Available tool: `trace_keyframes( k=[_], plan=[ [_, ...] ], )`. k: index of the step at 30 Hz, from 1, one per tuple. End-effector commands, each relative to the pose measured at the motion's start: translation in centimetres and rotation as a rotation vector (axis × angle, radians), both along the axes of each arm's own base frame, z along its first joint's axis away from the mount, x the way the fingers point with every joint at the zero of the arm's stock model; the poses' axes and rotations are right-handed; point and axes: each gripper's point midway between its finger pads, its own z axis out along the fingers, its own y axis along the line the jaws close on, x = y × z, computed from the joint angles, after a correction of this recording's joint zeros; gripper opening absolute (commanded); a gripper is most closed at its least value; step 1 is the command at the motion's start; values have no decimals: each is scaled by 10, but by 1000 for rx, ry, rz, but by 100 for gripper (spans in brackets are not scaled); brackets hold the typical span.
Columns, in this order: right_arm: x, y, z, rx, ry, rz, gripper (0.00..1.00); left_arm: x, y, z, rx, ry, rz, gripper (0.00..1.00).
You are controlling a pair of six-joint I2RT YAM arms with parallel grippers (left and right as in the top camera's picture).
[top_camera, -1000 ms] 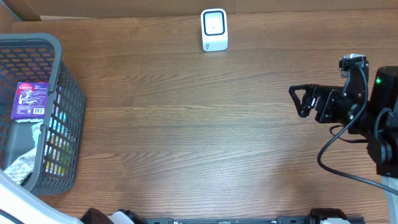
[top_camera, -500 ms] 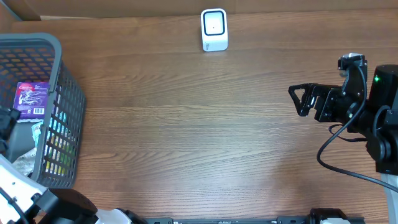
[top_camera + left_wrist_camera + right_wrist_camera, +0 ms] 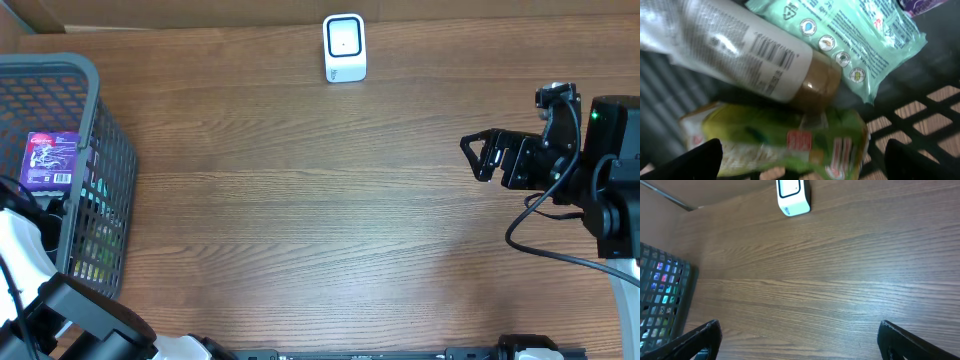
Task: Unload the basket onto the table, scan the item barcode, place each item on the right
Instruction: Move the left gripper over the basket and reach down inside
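The grey mesh basket (image 3: 105,150) stands at the table's left edge. From overhead only a purple pack (image 3: 50,160) shows clearly inside it, lying flat by the basket's right wall. The left wrist camera, down inside, shows more: a white bottle (image 3: 735,45) with a brown cap lying on its side, its barcode (image 3: 772,50) facing up; a mint pouch (image 3: 855,35) touching the cap; a green pack (image 3: 775,140) just under the bottle. The left gripper (image 3: 802,160) hangs over that green pack, jaws wide apart, clamping nothing.

The table (image 3: 300,220) is dark wood grain, with a tan board (image 3: 150,12) beyond its far edge. The white scanner (image 3: 344,47) stands upright at the far edge, near the middle.

The right gripper (image 3: 478,158) is above the table's right side, jaws apart and empty. Its wrist camera looks across the bare wood to the scanner and the basket's mesh wall.
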Motion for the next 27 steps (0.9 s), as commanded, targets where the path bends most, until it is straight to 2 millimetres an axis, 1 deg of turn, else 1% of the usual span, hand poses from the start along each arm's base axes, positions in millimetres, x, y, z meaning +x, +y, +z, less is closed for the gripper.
trace_keyframes(
  k=[1,4,6,7,9,10,12,13,14,15,16,17,18,19,20,21,22,23,25,27],
  plan=[
    [2,2,12,-1,-33,10,100,-1,-17,-20,-21,15,-69,95],
    [2,2,12,-1,-34,10,100,-11,-16,-34,0,59,-59,95],
    [2,2,12,-1,-34,10,100,-13,-17,-40,2,60,-58,91],
    [2,2,12,-1,-34,10,100,-13,-18,-43,4,58,-58,82],
    [2,2,12,-1,-34,10,100,-14,-18,-46,6,57,-59,61],
    [2,2,12,-1,-34,10,100,-13,-18,-47,7,56,-59,54],
    [2,2,12,-1,-34,10,100,-12,-17,-46,14,50,-58,45],
    [2,2,12,-1,-34,9,100,-11,-16,-46,18,47,-58,33],
    [2,2,12,-1,-34,10,100,-11,-15,-46,23,48,-57,25],
    [2,2,12,-1,-34,9,100,-12,-12,-46,36,55,-54,10],
    [2,2,12,-1,-33,9,100,-13,-9,-46,49,60,-52,4],
    [2,2,12,-1,-34,9,100,-12,-7,-45,59,60,-50,7],
    [2,2,12,0,-33,9,100,-11,-6,-45,65,57,-50,17],
    [2,2,12,0,-33,9,100,-10,-4,-44,74,49,-49,35],
    [2,2,12,0,-34,9,100,-7,-4,-44,71,35,-51,43],
    [2,2,12,-1,-34,9,100,5,-5,-40,59,-24,-64,54],
    [2,2,12,-1,-34,9,100,9,-5,-38,53,-46,-68,58],
    [2,2,12,-1,-34,9,100,16,-4,-31,53,-76,-74,67],
    [2,2,12,-1,-33,9,100,24,1,-19,63,-100,-78,79],
    [2,2,11,-1,-31,9,100,33,11,3,92,-123,-78,80]
  ],
)
